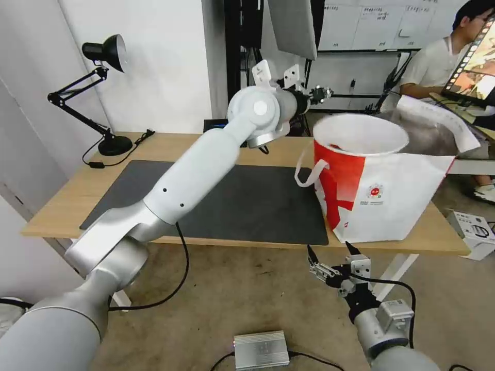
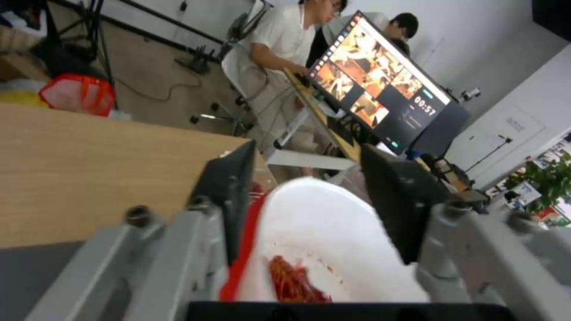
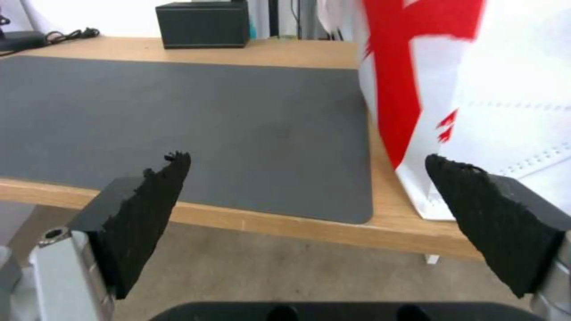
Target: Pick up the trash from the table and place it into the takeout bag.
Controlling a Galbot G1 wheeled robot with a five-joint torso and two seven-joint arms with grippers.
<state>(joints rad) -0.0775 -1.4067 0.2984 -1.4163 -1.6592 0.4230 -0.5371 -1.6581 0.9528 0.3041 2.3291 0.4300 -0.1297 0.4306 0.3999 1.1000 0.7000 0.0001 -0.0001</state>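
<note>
Left gripper (image 2: 309,196) raised over the far worktop (image 1: 289,149), fingers spread and empty, white bowl of red scraps (image 2: 324,249) sitting in the mouth of the takeout bag (image 1: 397,196), right gripper (image 3: 309,223) wide open, empty, in front of the worktop's front edge

Mat (image 1: 242,201) bare, open room across most of table (image 1: 77,193). Takeout bag (image 1: 392,201) blocks right end; white bowl (image 1: 361,135) caps its mouth, prob. resting on rim. Black box (image 3: 202,24) and lamp (image 1: 105,93) along back edge. Right gripper (image 1: 332,252) in front of front edge, fingers apart.
</note>
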